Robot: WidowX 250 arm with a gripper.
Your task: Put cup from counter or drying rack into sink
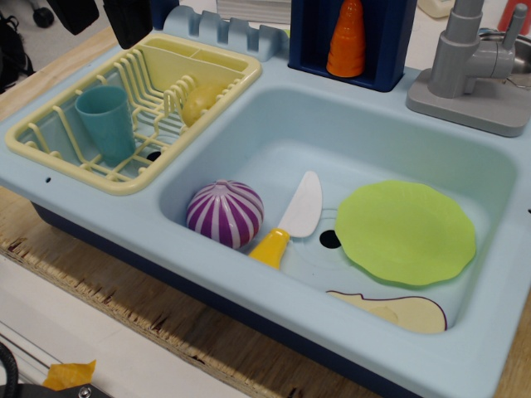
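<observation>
Finger tips in view at the top left edge, spread apart. Sink holds a green plate, purple ball and knife. Drying rack carries the cup, upright, mouth up. Judged light, stiff, smooth plastic; pinch the rim wall.

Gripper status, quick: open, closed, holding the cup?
Gripper: open, partly in view at the top left. It is not holding the teal cup, which stands untouched in the yellow drying rack.
</observation>
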